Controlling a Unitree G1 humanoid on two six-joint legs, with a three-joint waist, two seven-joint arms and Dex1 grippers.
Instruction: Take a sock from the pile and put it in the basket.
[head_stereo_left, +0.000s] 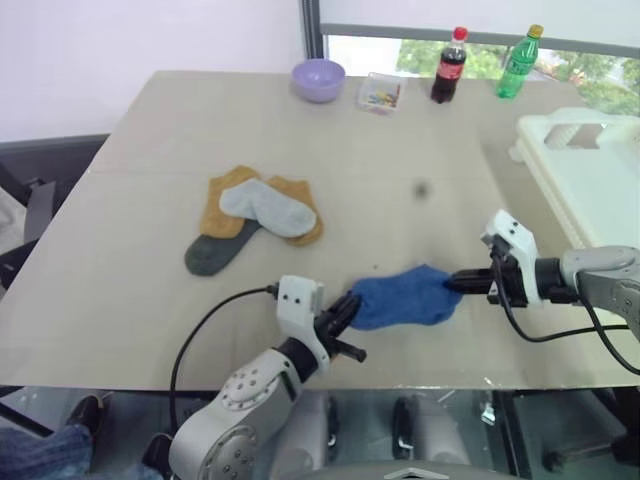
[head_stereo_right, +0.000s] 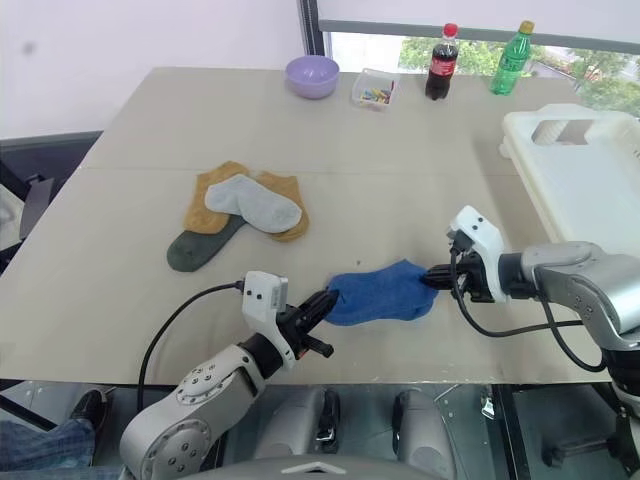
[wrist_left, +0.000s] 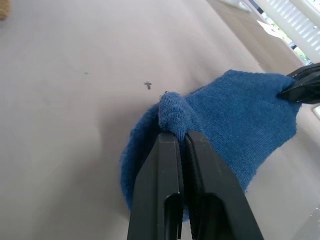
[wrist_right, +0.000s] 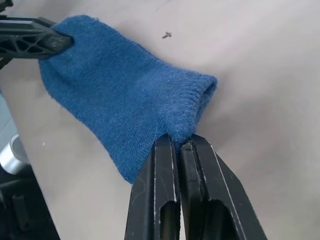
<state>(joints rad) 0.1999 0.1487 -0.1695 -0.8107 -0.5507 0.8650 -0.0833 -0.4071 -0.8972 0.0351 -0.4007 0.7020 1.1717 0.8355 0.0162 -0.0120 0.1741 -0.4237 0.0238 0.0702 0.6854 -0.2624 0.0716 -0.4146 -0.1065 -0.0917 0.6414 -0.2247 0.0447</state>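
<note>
A blue sock lies stretched near the table's front edge, held at both ends. My left gripper is shut on its left end, the fabric bunched between the fingers. My right gripper is shut on its right end, at the ribbed cuff. The pile of mustard-yellow, light grey and dark grey socks lies further back on the left. The white basket stands at the table's right edge, beyond my right arm.
A lilac bowl, a small clear box, a cola bottle and a green bottle stand along the far edge. A black cable loops over the front edge beside my left arm.
</note>
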